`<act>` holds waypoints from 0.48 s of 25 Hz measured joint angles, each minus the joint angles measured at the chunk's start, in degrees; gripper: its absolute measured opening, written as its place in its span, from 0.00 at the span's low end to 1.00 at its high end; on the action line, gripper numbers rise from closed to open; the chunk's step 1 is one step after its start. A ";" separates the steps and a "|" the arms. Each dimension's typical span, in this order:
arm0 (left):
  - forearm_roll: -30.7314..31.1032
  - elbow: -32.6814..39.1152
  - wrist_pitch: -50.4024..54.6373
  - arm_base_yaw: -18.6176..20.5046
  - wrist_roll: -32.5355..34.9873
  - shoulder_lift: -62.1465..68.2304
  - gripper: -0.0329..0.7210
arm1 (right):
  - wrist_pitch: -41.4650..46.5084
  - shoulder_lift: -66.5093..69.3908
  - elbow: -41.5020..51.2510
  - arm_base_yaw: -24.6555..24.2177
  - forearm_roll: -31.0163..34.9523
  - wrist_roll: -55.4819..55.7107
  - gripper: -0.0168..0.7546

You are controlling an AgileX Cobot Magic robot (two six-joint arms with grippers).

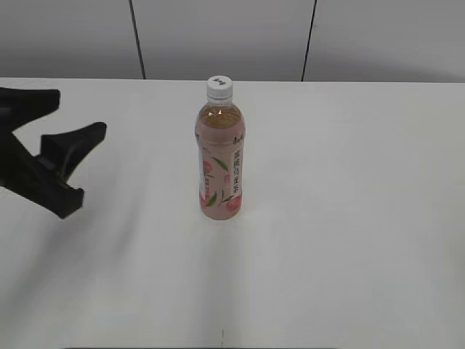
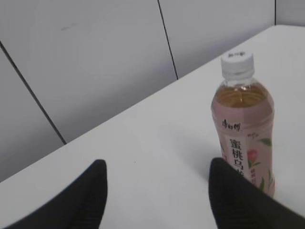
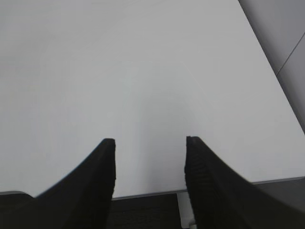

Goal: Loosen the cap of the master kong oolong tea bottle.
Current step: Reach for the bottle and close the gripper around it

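The master kong oolong tea bottle [image 1: 220,156] stands upright near the middle of the white table, amber tea inside, pink peach label facing me. Its white cap [image 1: 219,86] sits on top. In the left wrist view the bottle [image 2: 244,126] and the cap [image 2: 237,63] show at the right. My left gripper [image 1: 80,116] is open and empty at the left, well apart from the bottle; its fingers [image 2: 155,174] frame bare table. My right gripper [image 3: 150,141] is open and empty over bare table near an edge; it is out of the exterior view.
The white table [image 1: 349,218] extends all around the bottle. A grey panelled wall [image 1: 218,36] runs behind its far edge. In the right wrist view the table's edge [image 3: 143,194] lies just under the fingers.
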 joint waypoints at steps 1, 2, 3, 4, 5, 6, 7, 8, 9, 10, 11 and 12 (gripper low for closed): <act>0.63 0.06 -1.78 0.00 -0.14 2.98 0.59 | 0.00 0.00 0.00 0.00 0.00 0.00 0.49; 1.55 0.06 -4.27 0.00 -0.19 5.73 0.59 | 0.00 0.00 0.00 0.00 0.00 0.00 0.49; 2.60 0.06 -7.02 0.00 -0.46 8.23 0.59 | 0.00 0.00 0.00 0.00 0.00 0.00 0.49; 3.58 0.06 -9.50 0.00 -0.88 10.16 0.60 | 0.00 0.00 0.00 0.00 0.00 0.00 0.49; 4.38 0.06 -11.20 0.00 -1.77 12.26 0.61 | 0.00 0.00 0.00 0.00 0.00 0.00 0.49; 5.33 0.06 -13.09 0.00 -2.84 14.23 0.63 | 0.00 0.00 0.00 0.00 0.00 0.00 0.49; 6.38 0.06 -14.93 0.00 -3.92 15.80 0.65 | 0.00 0.00 0.00 0.00 0.00 0.00 0.49; 7.23 0.06 -16.69 0.00 -4.47 17.61 0.67 | 0.00 0.00 0.00 0.00 0.00 0.00 0.49; 8.27 0.06 -19.20 0.00 -4.88 19.41 0.69 | 0.00 0.00 0.00 0.00 0.00 0.00 0.49; 9.06 0.06 -21.83 0.00 -5.35 21.19 0.70 | 0.00 0.00 0.00 0.00 0.00 0.00 0.49; 9.60 0.06 -24.24 0.00 -6.13 22.61 0.71 | 0.00 0.00 0.00 0.00 0.00 0.00 0.49; 9.90 0.06 -26.01 0.00 -7.38 24.23 0.72 | 0.00 0.00 0.00 0.00 0.00 0.00 0.49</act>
